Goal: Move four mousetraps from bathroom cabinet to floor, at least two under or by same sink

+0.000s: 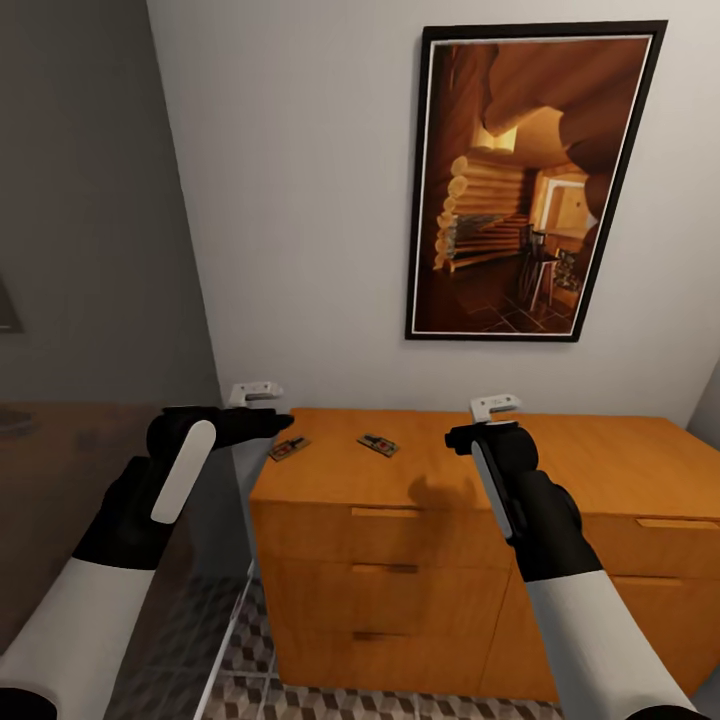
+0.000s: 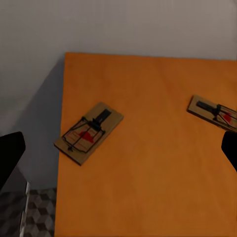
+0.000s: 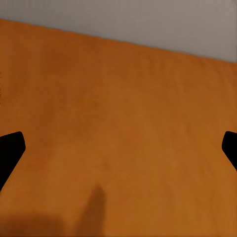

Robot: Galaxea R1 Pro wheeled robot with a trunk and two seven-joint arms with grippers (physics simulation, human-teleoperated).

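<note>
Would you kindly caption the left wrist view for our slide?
Two mousetraps lie apart on the orange cabinet top, seen between open left gripper fingertips.

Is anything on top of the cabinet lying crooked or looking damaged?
Two mousetraps lie flat on the cabinet top, each askew to its edges, near the left end. Neither looks damaged.

The cabinet [image 1: 600, 460] top lies bare and open to the right of the two mousetraps [image 1: 289, 449] [image 1: 378, 444], which lie apart near its left end. Behind it the wall [image 1: 300, 200] and framed picture [image 1: 535, 180] close off the back.
</note>
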